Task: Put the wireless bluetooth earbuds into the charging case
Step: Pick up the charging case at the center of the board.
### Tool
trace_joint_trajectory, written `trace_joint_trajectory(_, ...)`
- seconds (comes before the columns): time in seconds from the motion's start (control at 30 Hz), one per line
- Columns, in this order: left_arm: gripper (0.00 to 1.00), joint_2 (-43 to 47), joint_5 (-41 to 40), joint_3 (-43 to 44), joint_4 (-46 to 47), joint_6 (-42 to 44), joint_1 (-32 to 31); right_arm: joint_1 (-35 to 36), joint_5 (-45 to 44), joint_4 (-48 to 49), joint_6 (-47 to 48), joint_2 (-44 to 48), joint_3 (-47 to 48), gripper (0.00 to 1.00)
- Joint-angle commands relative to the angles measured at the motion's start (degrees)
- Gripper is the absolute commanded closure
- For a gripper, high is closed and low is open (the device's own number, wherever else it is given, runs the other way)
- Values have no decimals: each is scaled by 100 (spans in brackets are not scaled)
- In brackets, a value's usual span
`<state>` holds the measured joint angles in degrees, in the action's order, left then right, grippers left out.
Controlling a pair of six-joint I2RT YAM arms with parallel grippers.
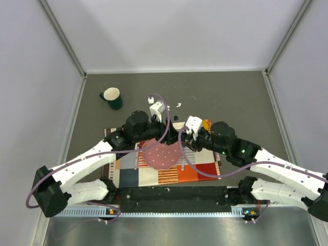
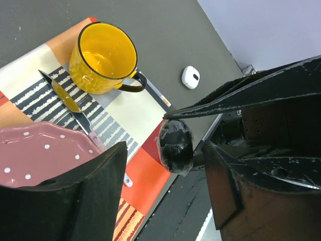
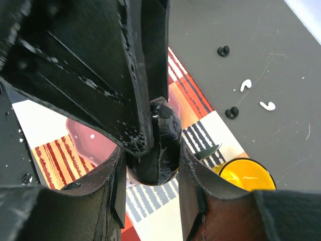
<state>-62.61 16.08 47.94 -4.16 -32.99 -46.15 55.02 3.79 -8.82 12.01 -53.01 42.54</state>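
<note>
Item: 2 earbuds (image 3: 245, 85) and charging case (image 2: 190, 77), both lying unheld on the bare table (image 2: 165, 40).
Right gripper (image 3: 150, 165) is clamping a black oval object (image 3: 165, 130), and left gripper (image 2: 165, 150) is sitting half-wide around it. The earbuds are lying toward the table's far edge and the case close to them, probably nearer the left arm.

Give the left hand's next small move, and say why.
Probably close the left hand fully onto the black oval object: the right hand grips it, and the left fingers flank it with a gap showing. The earbuds and charging case lie untouched.
</note>
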Motion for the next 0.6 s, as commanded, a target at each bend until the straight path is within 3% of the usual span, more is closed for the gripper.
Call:
trace_joint_trajectory(0.0,39,-181,-52,321,372,-14,-113,87,113,434,56,72,105,100)
trace_joint_trajectory(0.2,49,-296,150,374,372,47,-157,87,95,504,91,125,17,100)
trace_joint_trajectory(0.23,60,-313,150,374,372,56,-149,79,104,513,100,142,-9,100)
trace_joint_trajectory(0.3,69,-322,203,391,372,82,-149,87,113,530,117,134,-27,100)
trace_joint_trajectory(0.33,84,-339,229,409,372,100,-157,87,122,522,109,142,-36,100)
trace_joint_trajectory(0.43,100,-305,238,374,372,144,-157,87,87,548,100,221,-53,100)
trace_joint_trajectory(0.5,100,-226,125,330,364,214,-157,87,-18,661,-14,282,-71,74)
trace_joint_trajectory(0.57,100,-129,-42,268,364,284,-157,87,-168,723,-198,432,-80,41)
